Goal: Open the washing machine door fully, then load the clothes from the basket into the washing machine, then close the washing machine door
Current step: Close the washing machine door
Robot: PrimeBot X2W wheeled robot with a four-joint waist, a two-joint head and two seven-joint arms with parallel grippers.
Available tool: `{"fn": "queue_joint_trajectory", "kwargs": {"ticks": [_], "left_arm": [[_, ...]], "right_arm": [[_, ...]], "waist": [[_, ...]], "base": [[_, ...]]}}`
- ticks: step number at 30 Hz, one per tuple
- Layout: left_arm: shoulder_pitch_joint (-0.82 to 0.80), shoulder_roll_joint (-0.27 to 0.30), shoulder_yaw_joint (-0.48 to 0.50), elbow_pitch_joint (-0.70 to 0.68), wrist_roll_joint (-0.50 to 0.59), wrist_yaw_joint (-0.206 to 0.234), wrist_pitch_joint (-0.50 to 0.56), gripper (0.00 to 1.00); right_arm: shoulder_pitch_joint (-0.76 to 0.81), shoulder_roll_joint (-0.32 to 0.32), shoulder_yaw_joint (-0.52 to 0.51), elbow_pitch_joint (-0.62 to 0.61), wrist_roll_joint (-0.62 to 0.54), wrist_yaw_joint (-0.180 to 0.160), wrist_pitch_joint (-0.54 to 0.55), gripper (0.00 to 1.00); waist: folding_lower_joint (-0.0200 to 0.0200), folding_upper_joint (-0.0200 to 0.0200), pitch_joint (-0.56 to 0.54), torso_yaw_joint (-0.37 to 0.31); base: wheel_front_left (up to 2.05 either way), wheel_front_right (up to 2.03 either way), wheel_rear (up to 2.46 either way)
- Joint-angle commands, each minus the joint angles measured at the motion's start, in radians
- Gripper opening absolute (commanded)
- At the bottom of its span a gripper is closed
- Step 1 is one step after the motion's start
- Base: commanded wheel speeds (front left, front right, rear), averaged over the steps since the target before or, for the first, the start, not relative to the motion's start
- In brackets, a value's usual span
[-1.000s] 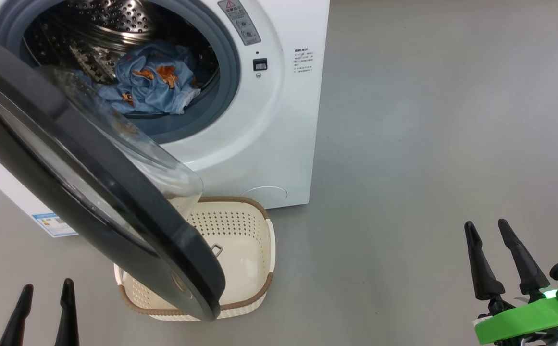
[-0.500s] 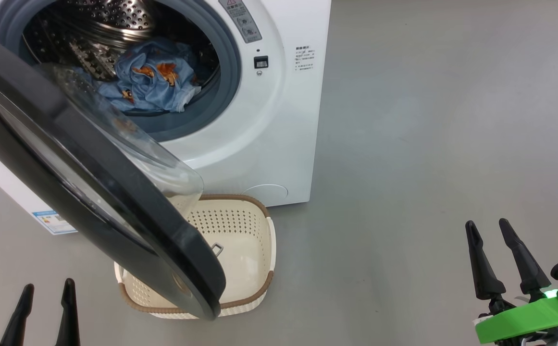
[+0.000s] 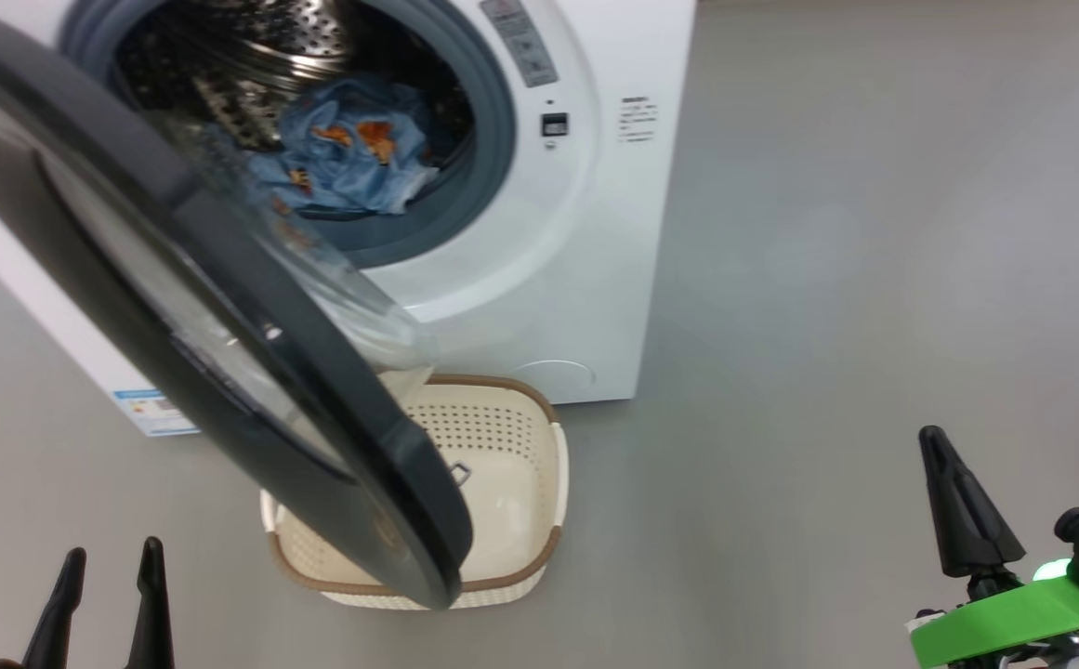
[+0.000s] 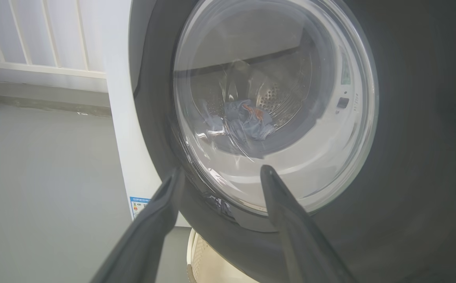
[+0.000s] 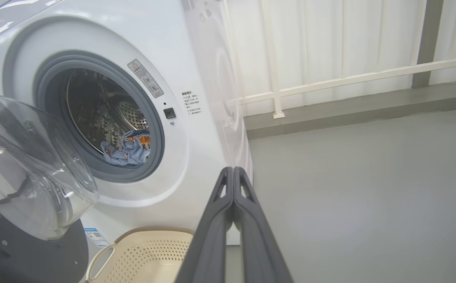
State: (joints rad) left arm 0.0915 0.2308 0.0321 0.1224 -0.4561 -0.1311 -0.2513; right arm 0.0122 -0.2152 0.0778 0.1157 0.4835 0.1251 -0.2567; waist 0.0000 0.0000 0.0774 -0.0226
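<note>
The loading looks done, so the step in hand is closing up. The clothes (image 3: 353,158) lie inside the drum of the washing machine (image 3: 595,232), low and towards the front. What shows of the floor of the basket (image 3: 493,437) is bare, though the door hides part of it, so I can't be sure the smaller cream piece went in as well.

The washing machine door (image 3: 130,214) stands swung wide, its free edge hanging over the basket. Your left gripper (image 4: 223,171) faces the door's outer side with its fingers spread and nothing between them. Your right gripper (image 5: 232,169) has its fingers pressed together on nothing, off to the right and well clear of the machine.

- Use the left arm — it is already on the pushing side.
- Set a finger against the dark ring near the free edge rather than on the glass bowl, which I'd expect to be slippery.
- Follow the door's arc instead of driving straight ahead.
- First check the blue cloth's front edge — it sits near the grey seal's lower lip and could get pinched.
- Finish with a firm press so the latch catches.
</note>
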Motion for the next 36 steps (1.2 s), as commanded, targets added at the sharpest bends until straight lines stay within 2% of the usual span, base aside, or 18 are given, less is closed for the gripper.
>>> {"fn": "queue_joint_trajectory", "kwargs": {"ticks": [1, 9, 22, 30, 36], "left_arm": [[-0.012, 0.012, 0.037, -0.029, 0.003, 0.000, -0.010, 1.00], [0.003, -0.018, 0.020, -0.024, 0.003, 0.000, -0.010, 1.00], [0.024, -0.028, -0.018, -0.010, -0.007, 0.000, -0.010, 1.00], [0.026, -0.024, -0.034, -0.008, -0.013, 0.000, -0.010, 1.00], [0.028, -0.028, -0.038, -0.010, -0.016, 0.000, -0.010, 1.00]], "right_arm": [[-0.015, -0.017, 0.027, -0.031, -0.002, 0.006, -0.005, 0.00], [-0.056, -0.023, 0.099, -0.068, 0.001, 0.006, -0.005, 0.00], [-0.152, -0.018, 0.330, -0.193, -0.019, 0.006, -0.005, 0.00], [-0.175, -0.006, 0.496, -0.236, -0.023, 0.006, -0.005, 0.00], [-0.168, 0.005, 0.562, -0.174, 0.001, 0.006, -0.005, 0.00]], "waist": [[0.0000, 0.0000, -0.013, 0.036], [0.0000, 0.0000, -0.043, 0.145], [0.0000, 0.0000, -0.098, 0.304], [0.0000, 0.0000, -0.113, 0.373], [0.0000, 0.0000, -0.113, 0.396]], "base": [[0.00, 0.00, 0.00], [0.00, 0.00, 0.00], [0.00, 0.00, 0.00], [0.00, 0.00, 0.00], [0.00, 0.00, 0.00]]}}
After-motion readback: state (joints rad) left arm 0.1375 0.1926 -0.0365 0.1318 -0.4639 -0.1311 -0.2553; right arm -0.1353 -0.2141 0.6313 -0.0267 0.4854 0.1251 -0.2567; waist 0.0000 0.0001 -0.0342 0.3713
